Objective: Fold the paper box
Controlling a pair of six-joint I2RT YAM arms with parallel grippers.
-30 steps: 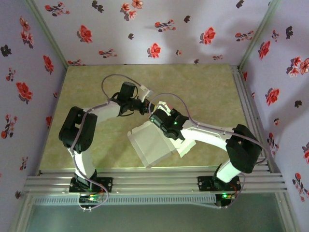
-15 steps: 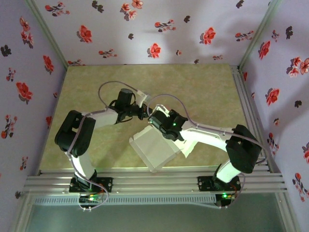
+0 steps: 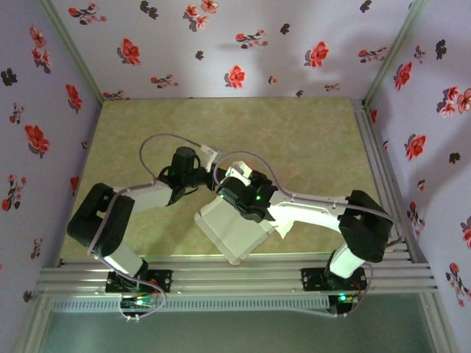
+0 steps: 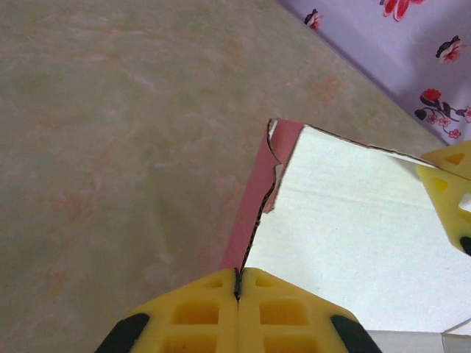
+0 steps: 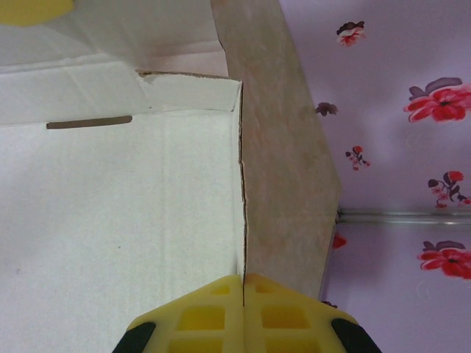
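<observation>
The left gripper, its yellow fingers pressed together, pinches the upright edge of the thin card paper box, which is pale grey-white inside, with a salmon pink outer face showing along that notched edge. The right gripper is likewise clamped on another raised wall edge of the box, with white card spreading to its left. In the top view the box is partly formed, near the front middle of the mottled green-beige tabletop; whether it rests there or is lifted I cannot tell. Both grippers meet at its far side, just beside each other. Purple flowered walls surround the tabletop
</observation>
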